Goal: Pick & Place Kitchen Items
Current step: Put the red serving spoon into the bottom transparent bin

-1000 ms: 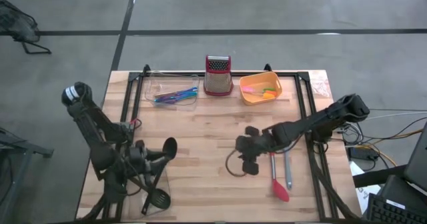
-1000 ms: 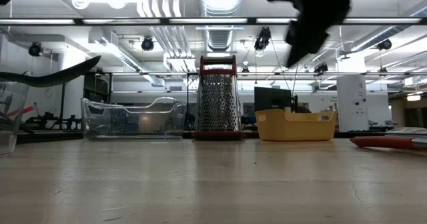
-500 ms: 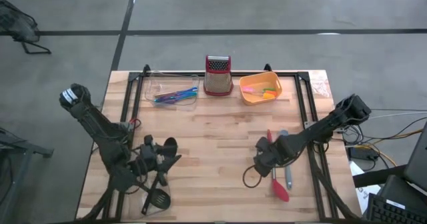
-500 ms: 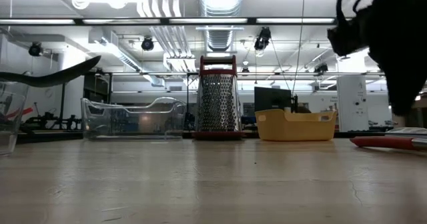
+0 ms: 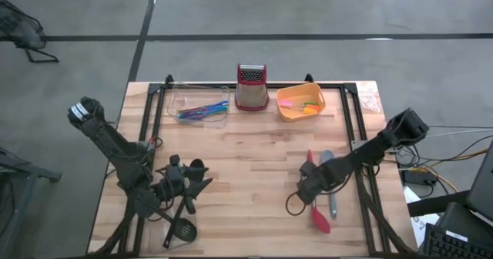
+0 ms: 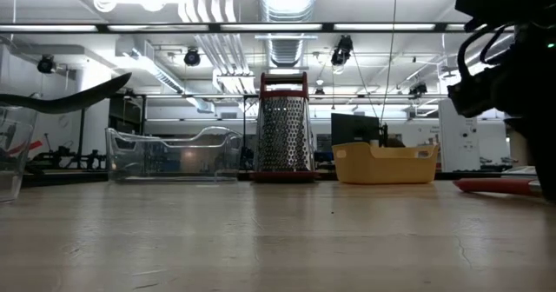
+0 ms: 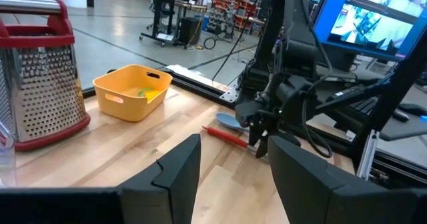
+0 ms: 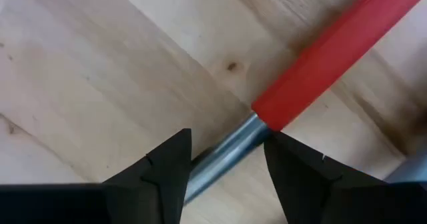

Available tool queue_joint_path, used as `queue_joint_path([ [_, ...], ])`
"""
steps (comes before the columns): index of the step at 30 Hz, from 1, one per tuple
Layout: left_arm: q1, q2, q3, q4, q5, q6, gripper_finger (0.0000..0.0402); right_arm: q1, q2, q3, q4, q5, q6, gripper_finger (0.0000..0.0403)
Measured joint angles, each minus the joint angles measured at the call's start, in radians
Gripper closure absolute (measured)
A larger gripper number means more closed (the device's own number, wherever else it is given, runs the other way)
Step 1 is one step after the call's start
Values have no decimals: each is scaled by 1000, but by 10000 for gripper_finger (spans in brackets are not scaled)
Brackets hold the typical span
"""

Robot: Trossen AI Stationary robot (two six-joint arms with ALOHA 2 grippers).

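Note:
The red spoon [image 5: 321, 220] lies flat on the table at the near right, with the grey spatula [image 5: 330, 183] beside it. My right gripper [image 5: 307, 191] is low over the spoon and open. Its fingers [image 8: 167, 171] stand on either side of the spoon's steel neck [image 8: 230, 152], just below the red handle [image 8: 320, 57]. I see no touch. My left gripper [image 5: 183, 183] is open and empty at the near left, over black utensils [image 5: 185, 209] that lean in a clear cup [image 6: 12, 153]. The black slotted spoon [image 5: 182, 230] is nearest the near edge.
At the far edge stand a clear tray [image 5: 202, 109] with small multicoloured cutlery, the steel grater [image 5: 252, 88] and the orange tub [image 5: 300, 102]. Black frame rails [image 5: 356, 128] run along both table sides. Bare wood [image 5: 246, 166] lies between the arms.
My right gripper has gone toward the table's right and near edges and down, ending low over the red spoon with a finger on each side of its neck. My left gripper has shifted slightly toward the right. The utensils have not moved.

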Motion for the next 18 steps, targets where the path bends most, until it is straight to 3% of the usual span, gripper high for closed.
queue_joint_path([
  [10,7,0,-1,20,0,5,220,-1,-5,-54,31,12,-12,276],
  [18,25,0,-1,20,44,37,220,1,0,2,62,78,-259,320],
])
